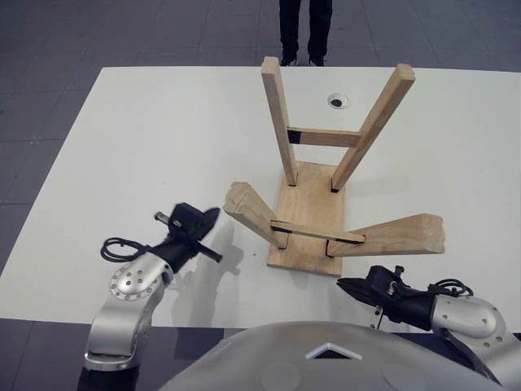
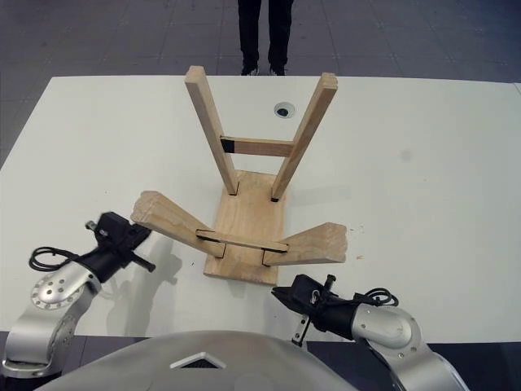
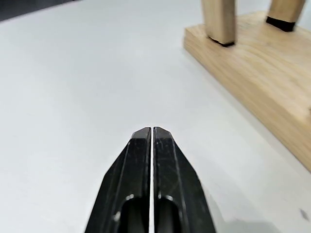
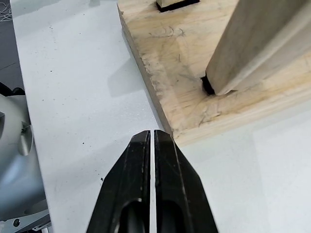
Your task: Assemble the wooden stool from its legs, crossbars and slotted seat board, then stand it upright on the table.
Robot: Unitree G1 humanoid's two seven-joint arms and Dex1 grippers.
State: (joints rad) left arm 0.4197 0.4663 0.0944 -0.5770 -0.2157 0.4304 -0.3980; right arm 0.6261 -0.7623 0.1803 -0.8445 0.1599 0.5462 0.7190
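Your left gripper (image 1: 215,213) and right gripper (image 1: 341,283) are both pinched closed and empty, flanking the upside-down stool (image 1: 310,208) on the table (image 1: 163,122).

Seat board (image 1: 309,208) flat on table (image 1: 146,138), legs (image 1: 277,114) up; left jaws left of board, right jaws before it.

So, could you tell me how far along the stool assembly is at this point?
Done: four legs sit in the seat board, paired by the far crossbar and near crossbar. In hand: nothing; the left gripper and right gripper are shut and empty, near the board. Left: it rests seat-down, legs up, and needs turning upright on the table.
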